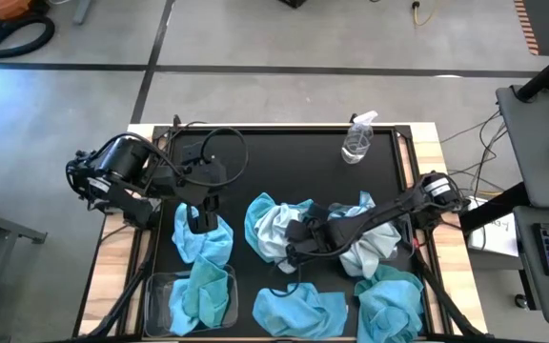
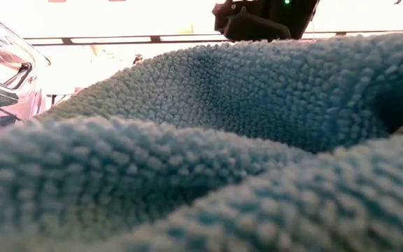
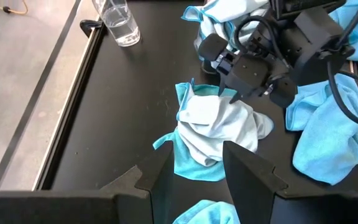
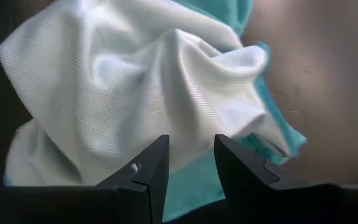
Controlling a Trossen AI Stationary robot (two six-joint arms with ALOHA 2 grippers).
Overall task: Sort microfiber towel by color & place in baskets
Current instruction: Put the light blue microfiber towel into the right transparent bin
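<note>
Sorting step, pick phase. Nearest the front edge, a clear rectangular plastic basket (image 1: 191, 301) at 7 o'clock on the black table mat (image 1: 284, 162) holds one bright turquoise microfiber towel (image 1: 201, 293); a second basket cannot be made out. More turquoise towels lie loose along the front at 6 o'clock (image 1: 298, 311) and 5 o'clock (image 1: 389, 305), the former filling the low view.

Toward the centre, the right gripper (image 4: 190, 163) hangs just over a crumpled towel, whitish on one side and turquoise on the other; its fingers stand slightly apart and empty, the cloth not yet between them. The left gripper (image 3: 194, 168), at 9 o'clock, hovers above another turquoise towel (image 1: 203, 238), fingers likewise a little apart and holding nothing.

Judged next move: the right gripper should descend onto a raised fold of the pale towel and pinch it, the turquoise side coming with it.

Farthest, at 1 o'clock, stands a small clear spray bottle (image 1: 358, 138).
</note>
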